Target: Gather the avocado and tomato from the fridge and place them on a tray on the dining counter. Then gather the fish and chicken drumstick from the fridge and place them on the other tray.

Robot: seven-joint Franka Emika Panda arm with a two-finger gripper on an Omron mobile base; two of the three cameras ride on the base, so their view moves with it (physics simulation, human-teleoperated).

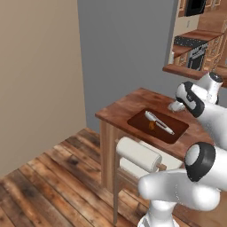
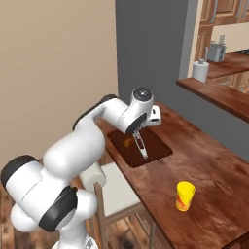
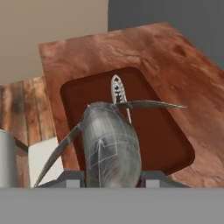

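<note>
Fish (image 3: 109,144) is in the gripper (image 3: 111,177), clamped between the two fingertips by its rear body, head pointing away from the hand and fins spread to either side. In the base views the slim silver shape is a utensil lying on the tray (image 1: 177,128), and the arm seems to hold the fish there in order to set it down inside the rim rather than on bare wood. The tray is a dark brown rounded rectangle lying near the end corner of the dining counter (image 2: 214,160), close to the edge above the stool (image 1: 139,155). A small orange-brown item (image 1: 152,125) lies on the tray beside the silver utensil; it may be the chicken drumstick, though it is too small to be sure.

Counted: one fish, one tray, one silver utensil and one orange-brown item on it, one white-cushioned stool. One yellow cup (image 2: 185,195) stands further along the counter, well apart from the tray.
</note>
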